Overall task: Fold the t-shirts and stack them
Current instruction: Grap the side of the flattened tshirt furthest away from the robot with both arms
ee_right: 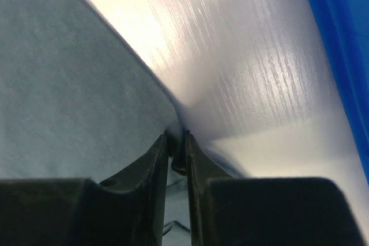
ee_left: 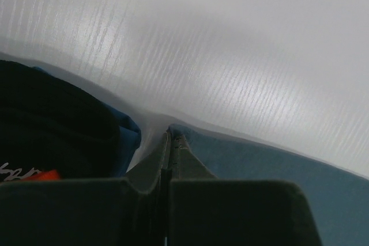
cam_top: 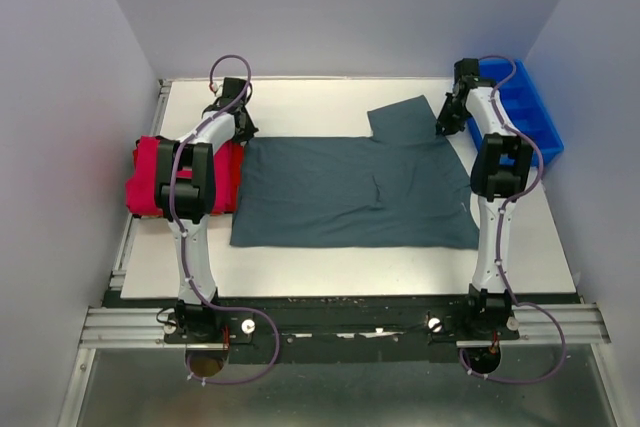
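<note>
A dark grey-teal t-shirt [cam_top: 350,192] lies spread flat in the middle of the table, one sleeve pointing to the back right. My left gripper [cam_top: 243,129] is down at its back left corner. In the left wrist view the jaws [ee_left: 172,133] are shut, and the shirt [ee_left: 277,171] edge runs right into the tips. My right gripper [cam_top: 443,127] sits at the shirt's back right, beside the sleeve. Up close, its jaws [ee_right: 177,136] stand a narrow gap apart with a fold of the shirt [ee_right: 69,84] edge between them, not yet pinched. Folded red t-shirts [cam_top: 145,172] lie at the left edge, partly under the left arm.
A blue plastic bin [cam_top: 530,112] stands at the back right corner, close behind the right arm, and shows as a blue wall [ee_right: 346,38] in the right wrist view. Bare white table [cam_top: 320,97] lies behind the shirt. Walls close in on both sides.
</note>
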